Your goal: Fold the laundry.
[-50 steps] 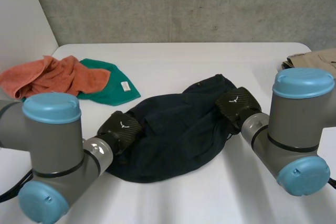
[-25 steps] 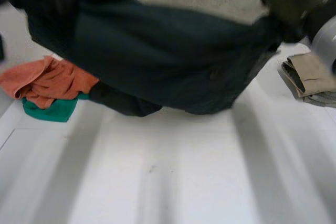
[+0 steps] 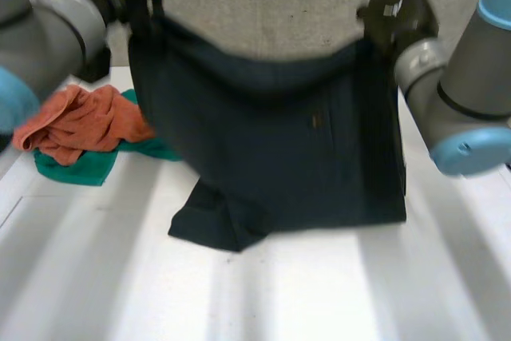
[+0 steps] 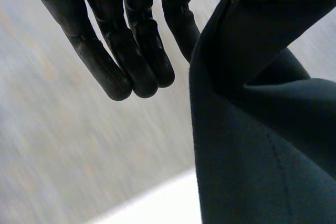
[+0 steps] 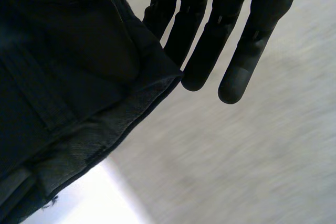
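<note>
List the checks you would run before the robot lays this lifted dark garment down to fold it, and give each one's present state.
1. Left hand pinching the dark garment at a top corner: ok.
2. Right hand pinching the other top corner: ok.
3. Garment hanging smooth: not ok, its lower corner on the left arm's side lies bunched on the table.
4. Garment apart from the orange towel and green cloth: ok.
5. Bare table in front for laying it down: ok.
</note>
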